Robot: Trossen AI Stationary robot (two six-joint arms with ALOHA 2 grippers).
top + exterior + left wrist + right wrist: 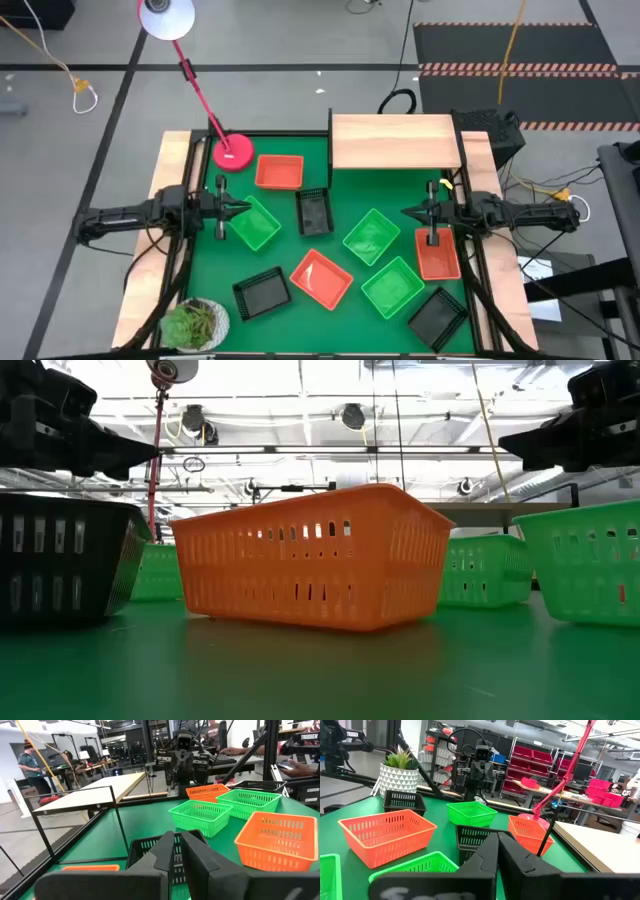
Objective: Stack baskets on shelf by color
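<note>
Orange basket (310,560) up close, and all nine baskets sit loose on the surface (290,225); shelf (394,141) bare, nothing stacked yet. Left end effector (237,209) and right end effector (411,212) hover pinched closed, empty.

The green tabletop (335,205) carries nine scattered baskets (320,278): three green, three orange, three black. A red lamp base (232,153) stands near its far-left corner, a potted plant (193,324) at its near-left corner.

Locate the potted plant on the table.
In the high view, the potted plant sits at the table's near left corner, beside a black basket, on the left arm's side.
</note>
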